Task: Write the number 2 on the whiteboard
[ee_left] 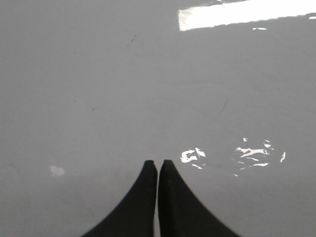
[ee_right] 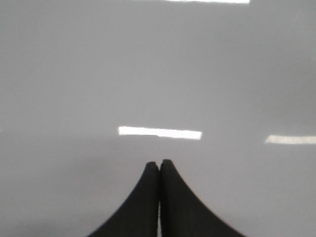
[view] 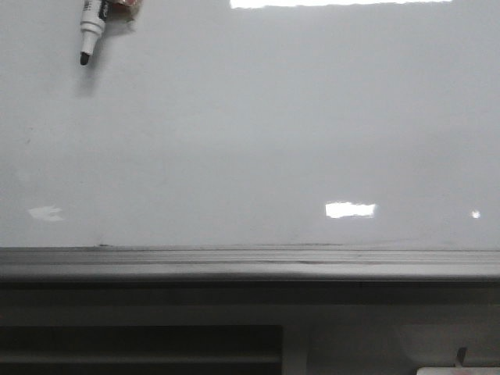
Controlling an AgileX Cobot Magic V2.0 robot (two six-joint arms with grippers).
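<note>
The whiteboard (view: 258, 133) fills the front view, glossy white-grey with bright reflections and a grey ledge (view: 250, 262) along its near edge. No number 2 is in view on it in any view. Neither gripper appears in the front view. In the left wrist view my left gripper (ee_left: 158, 162) is shut over the bare board (ee_left: 123, 74), with nothing between its black fingers. My right gripper (ee_right: 159, 162) is shut the same way over the board (ee_right: 148, 64), also holding nothing.
A white marker (view: 91, 31) with a black tip lies at the board's far left, pointing towards the near edge, beside a pinkish object (view: 126, 6) cut off by the frame. A faint short scratch (ee_left: 223, 107) marks the board. Below the ledge is a dark opening (view: 141, 348).
</note>
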